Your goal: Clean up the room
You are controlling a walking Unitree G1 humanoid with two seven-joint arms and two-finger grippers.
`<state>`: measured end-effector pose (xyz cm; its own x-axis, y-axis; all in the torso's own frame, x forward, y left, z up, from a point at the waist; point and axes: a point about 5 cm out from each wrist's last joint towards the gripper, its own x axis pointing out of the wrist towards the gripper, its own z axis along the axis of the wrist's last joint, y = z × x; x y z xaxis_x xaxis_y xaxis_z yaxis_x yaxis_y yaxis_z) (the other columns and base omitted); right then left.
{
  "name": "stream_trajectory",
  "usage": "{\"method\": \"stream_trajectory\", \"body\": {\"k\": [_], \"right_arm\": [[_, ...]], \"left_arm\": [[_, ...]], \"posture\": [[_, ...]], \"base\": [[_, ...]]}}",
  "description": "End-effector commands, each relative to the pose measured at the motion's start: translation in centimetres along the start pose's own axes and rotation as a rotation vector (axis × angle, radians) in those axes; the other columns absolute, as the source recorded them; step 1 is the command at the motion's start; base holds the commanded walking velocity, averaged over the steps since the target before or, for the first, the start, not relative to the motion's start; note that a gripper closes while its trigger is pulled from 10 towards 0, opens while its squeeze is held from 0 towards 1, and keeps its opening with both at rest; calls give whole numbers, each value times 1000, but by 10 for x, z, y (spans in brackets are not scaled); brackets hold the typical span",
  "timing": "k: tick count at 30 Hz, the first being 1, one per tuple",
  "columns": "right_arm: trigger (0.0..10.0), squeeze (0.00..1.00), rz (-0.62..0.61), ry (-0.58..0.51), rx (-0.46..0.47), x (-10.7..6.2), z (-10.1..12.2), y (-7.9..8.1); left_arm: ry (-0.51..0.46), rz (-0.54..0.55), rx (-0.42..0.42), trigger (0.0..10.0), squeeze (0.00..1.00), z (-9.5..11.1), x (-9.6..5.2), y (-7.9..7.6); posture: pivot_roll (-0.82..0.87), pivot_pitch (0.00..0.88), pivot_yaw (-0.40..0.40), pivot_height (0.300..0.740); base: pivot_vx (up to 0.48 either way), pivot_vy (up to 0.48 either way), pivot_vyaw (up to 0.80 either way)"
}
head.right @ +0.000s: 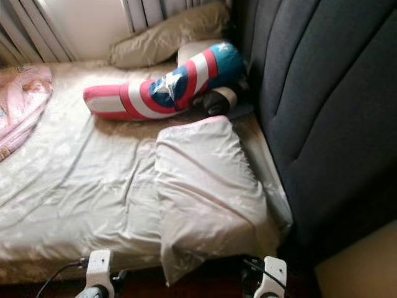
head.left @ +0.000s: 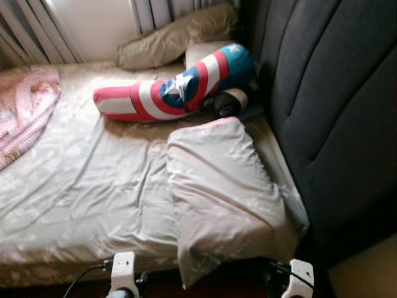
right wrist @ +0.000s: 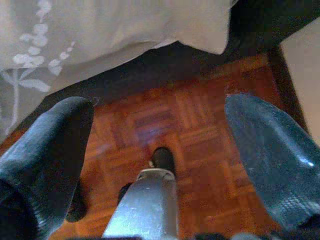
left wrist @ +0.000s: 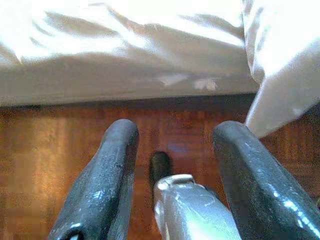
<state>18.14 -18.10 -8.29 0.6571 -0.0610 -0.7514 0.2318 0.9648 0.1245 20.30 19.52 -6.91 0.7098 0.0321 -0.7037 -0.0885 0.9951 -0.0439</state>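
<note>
You've got the white pillow [head.left: 217, 192] on the bed [head.left: 87, 186], by the dark headboard [head.left: 335, 112], one corner hanging over the near edge. Left end effector [left wrist: 172, 150] and right end effector [right wrist: 160, 125] sit low over the wood floor [right wrist: 200, 145], fingers spread, just below that corner.

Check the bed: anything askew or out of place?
Yes. The white pillow lies crooked by the headboard, one corner hanging over the bed's edge. The striped bolster sprawls diagonally, and the pink blanket is bunched at the far side.
</note>
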Motion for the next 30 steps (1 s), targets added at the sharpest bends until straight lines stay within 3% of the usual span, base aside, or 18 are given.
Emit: {"method": "stream_trajectory", "body": {"k": [1,12,21,23,24,26,27,30], "right_arm": [[10000,0,14,33,15,-2,-10,5],[10000,0,18,31,10,-2,-10,3],[10000,0,18,-2,19,-1,-3,3],[10000,0,27,-49,1,1,7,4],[10000,0,50,-150,-4,5,34,1],[10000,0,58,-186,-2,6,46,-2],[10000,0,77,-281,4,7,72,-6],[10000,0,94,-363,1,6,91,-4]], "left_arm": [[39,22,7,10000,0,-10,-3,7],[38,24,2,10000,0,-8,-2,4],[-107,2,20,10000,0,24,3,5],[-175,-1,34,10000,0,39,5,6],[-275,-25,53,10000,0,60,6,4],[-305,-34,58,10000,0,66,5,3],[-403,-59,73,10000,0,87,4,-1],[-505,-88,81,10000,0,107,1,-6]], "posture": [[48,86,22,740],[45,87,19,740],[43,89,17,740],[44,87,13,740],[41,89,14,740],[39,89,14,740],[29,88,12,740],[20,87,12,740]], "base": [[0,0,0],[0,-273,0],[0,0,0],[0,0,0],[0,0,0],[0,0,0],[0,0,0],[0,0,0]]}}
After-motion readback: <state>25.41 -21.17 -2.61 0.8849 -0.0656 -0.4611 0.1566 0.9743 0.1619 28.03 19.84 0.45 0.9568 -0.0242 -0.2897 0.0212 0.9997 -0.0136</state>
